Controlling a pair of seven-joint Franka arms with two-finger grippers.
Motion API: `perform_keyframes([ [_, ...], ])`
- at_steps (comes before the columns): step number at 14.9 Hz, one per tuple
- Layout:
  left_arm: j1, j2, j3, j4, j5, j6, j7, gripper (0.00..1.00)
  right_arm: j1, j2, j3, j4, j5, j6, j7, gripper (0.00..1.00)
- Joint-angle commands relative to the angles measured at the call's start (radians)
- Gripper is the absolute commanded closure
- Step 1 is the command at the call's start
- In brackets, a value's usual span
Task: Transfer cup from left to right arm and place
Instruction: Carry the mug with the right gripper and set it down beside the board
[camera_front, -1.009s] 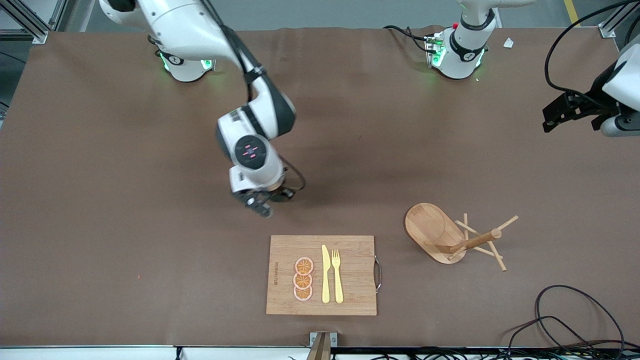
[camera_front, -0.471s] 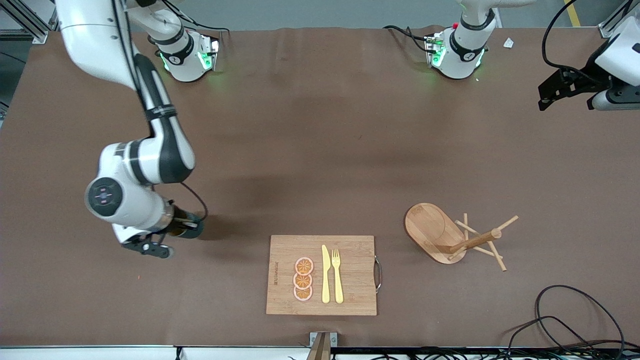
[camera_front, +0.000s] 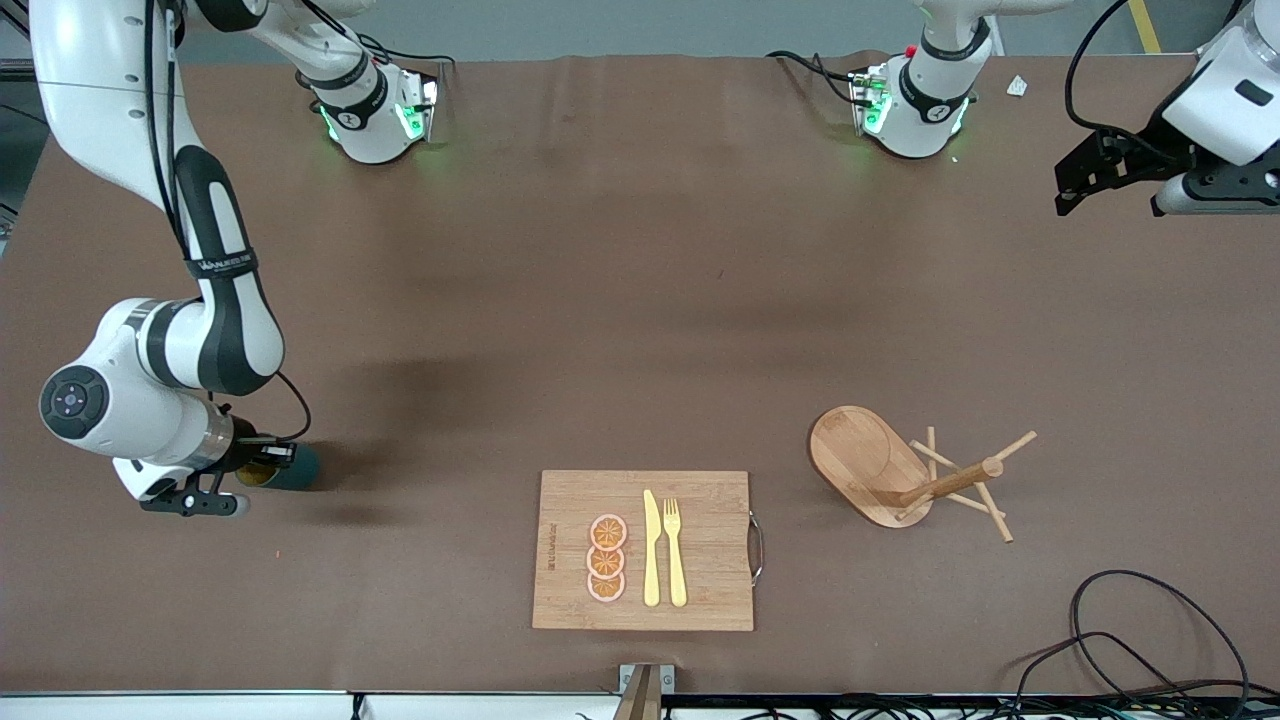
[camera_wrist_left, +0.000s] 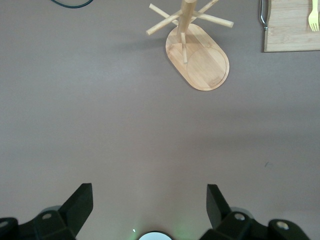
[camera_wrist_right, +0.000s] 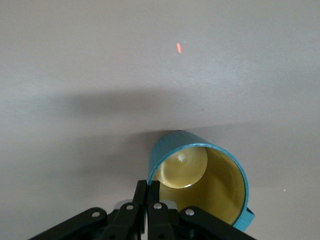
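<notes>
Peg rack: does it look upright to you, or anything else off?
The wooden peg rack stands upright toward the left arm's end of the table, oval base flat and pegs splayed on the post. Nothing stands out: the right gripper holds the cup, and the left gripper waits open.

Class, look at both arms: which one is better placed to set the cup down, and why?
The right. The right gripper is shut on the cup, low over the table at the right arm's end. The left gripper waits open and empty.
</notes>
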Motion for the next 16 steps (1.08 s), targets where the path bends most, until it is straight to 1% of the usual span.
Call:
perform_keyframes([
  [1, 0.001, -0.012, -0.004, -0.006, -0.003, 0.008, -0.011, 0.00, 0.000, -0.030, 0.021, -0.050, -0.017, 0.026, -0.008, 0.84],
  [2, 0.001, -0.010, -0.006, -0.006, -0.003, 0.011, -0.009, 0.00, 0.000, -0.031, 0.021, -0.038, -0.016, 0.023, 0.005, 0.57],
  [3, 0.004, -0.010, -0.004, -0.006, -0.005, 0.014, -0.009, 0.00, 0.000, -0.031, 0.020, -0.015, -0.015, 0.022, 0.007, 0.15],
  [4, 0.004, -0.010, -0.006, -0.006, -0.006, 0.014, -0.009, 0.00, -0.005, -0.033, 0.020, 0.006, -0.015, 0.020, 0.004, 0.00],
  [6, 0.008, -0.009, -0.006, -0.004, -0.009, 0.014, -0.003, 0.00, -0.017, -0.059, 0.020, 0.074, -0.015, -0.029, 0.003, 0.00],
  [10, 0.009, 0.002, -0.004, -0.004, -0.014, 0.014, 0.002, 0.00, -0.017, -0.111, 0.018, 0.247, -0.020, -0.281, 0.003, 0.00],
  [11, 0.009, 0.004, -0.002, -0.003, -0.014, 0.014, 0.002, 0.00, -0.019, -0.129, 0.017, 0.275, -0.038, -0.317, -0.001, 0.00],
  [13, 0.009, 0.004, 0.002, 0.002, -0.014, 0.014, 0.011, 0.00, -0.019, -0.180, 0.021, 0.302, -0.106, -0.319, -0.007, 0.00],
  [14, 0.009, 0.004, 0.004, 0.003, -0.014, 0.014, 0.011, 0.00, -0.019, -0.210, 0.023, 0.300, -0.106, -0.336, -0.001, 0.00],
  [16, 0.009, 0.007, 0.004, 0.006, -0.014, 0.014, 0.011, 0.00, -0.013, -0.272, 0.023, 0.299, -0.098, -0.496, 0.010, 0.00],
])
